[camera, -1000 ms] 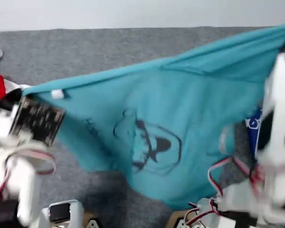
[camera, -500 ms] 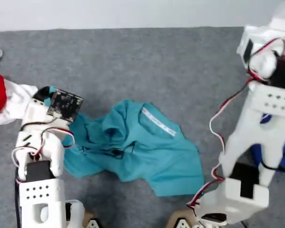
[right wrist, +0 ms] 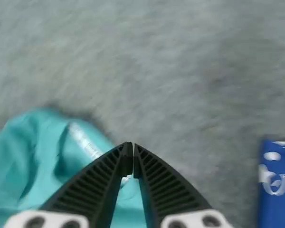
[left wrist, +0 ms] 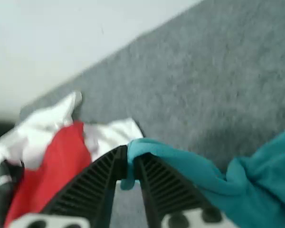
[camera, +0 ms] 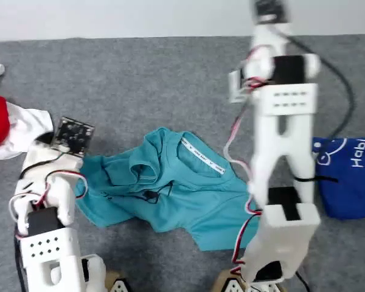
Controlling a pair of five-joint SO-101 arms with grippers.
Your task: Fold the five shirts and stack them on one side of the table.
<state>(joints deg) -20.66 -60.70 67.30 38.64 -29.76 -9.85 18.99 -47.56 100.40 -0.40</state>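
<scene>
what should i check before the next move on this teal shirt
1. Hold of the left gripper on the teal shirt: ok, shut on its edge.
2. Is the teal shirt spread flat: not ok, crumpled mid-table.
3. Hold of the right gripper on it: not ok, shut on nothing.
4. Is the blue shirt out of the way: ok, at the right edge of the table, apart from the teal one.
5. Is the red and white shirt clear of the left gripper: cannot tell.

- White lettering ran across the blue shirt [camera: 347,182], cut off at the high view's edge.
- The teal shirt [camera: 188,201] carried a white neck tape [camera: 202,157]; its print was too small to read.
</scene>
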